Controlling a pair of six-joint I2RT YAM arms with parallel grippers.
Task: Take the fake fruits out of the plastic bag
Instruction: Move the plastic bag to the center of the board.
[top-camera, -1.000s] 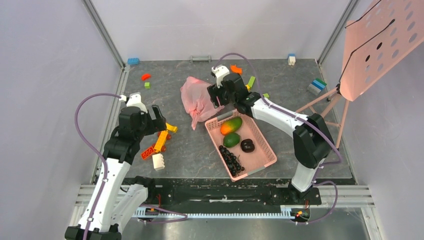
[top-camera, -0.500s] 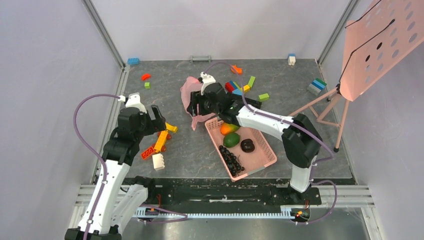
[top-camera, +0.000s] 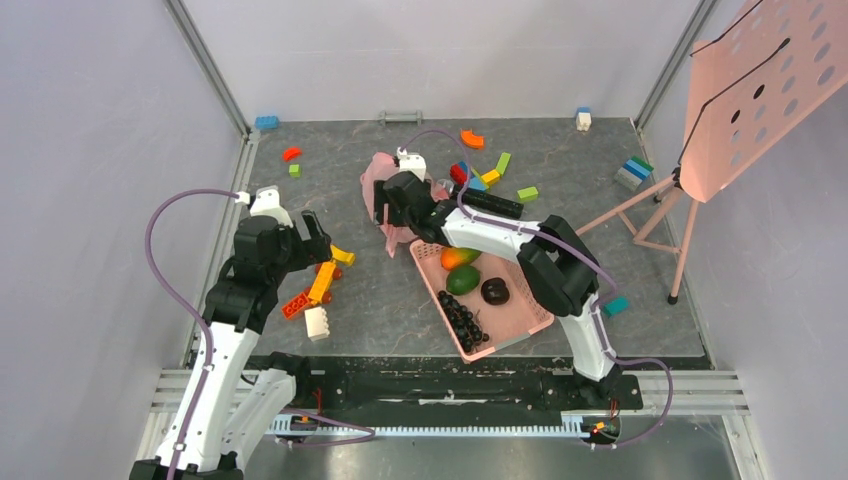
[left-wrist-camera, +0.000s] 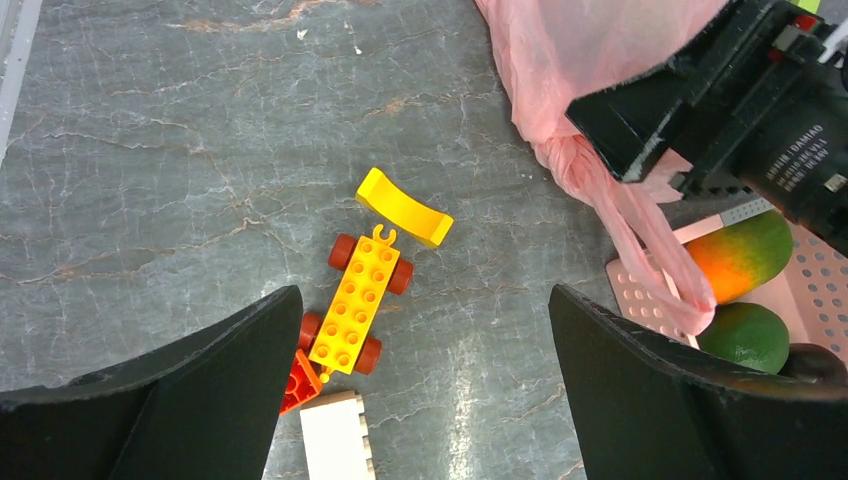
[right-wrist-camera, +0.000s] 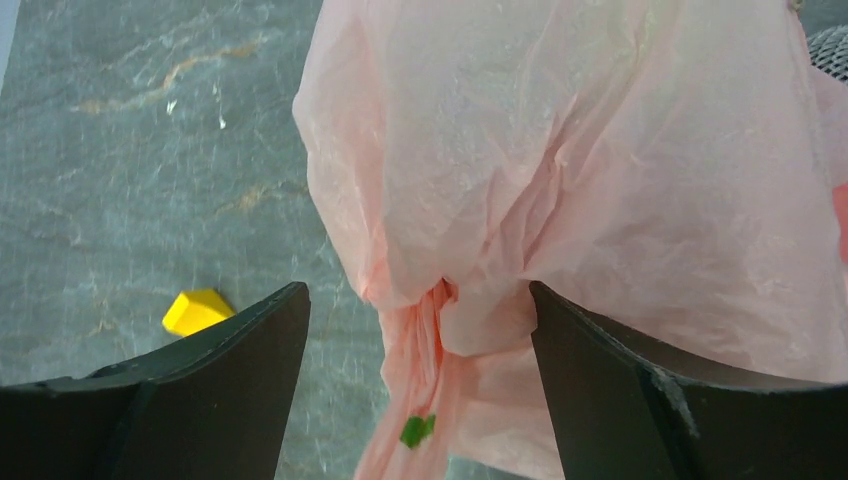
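Two pincers, both standing apart. Right gripper (right-wrist-camera: 418, 300) is hovering astride the plastic bag's (right-wrist-camera: 600, 180) twisted neck, just beside the pink basket (top-camera: 520, 275). Left gripper (left-wrist-camera: 422, 300) is idling over toy bricks (left-wrist-camera: 358, 300). Fake fruits visible in the basket. Probably better gripping loose film than the twist.

Pale walls closing round a grey tabletop

Lilac-white walls (top-camera: 90, 120) are enclosing a dark grey, marble-veined tabletop (top-camera: 390, 300) on three sides, and aluminium posts (top-camera: 205, 62) are rising at the far corners. A pink perforated panel (top-camera: 765, 85) is leaning in from the right on a thin-legged stand (top-camera: 682, 250). A metal rail (top-camera: 700, 385) is running along the near edge. Soft light is falling evenly, casting faint shadows.
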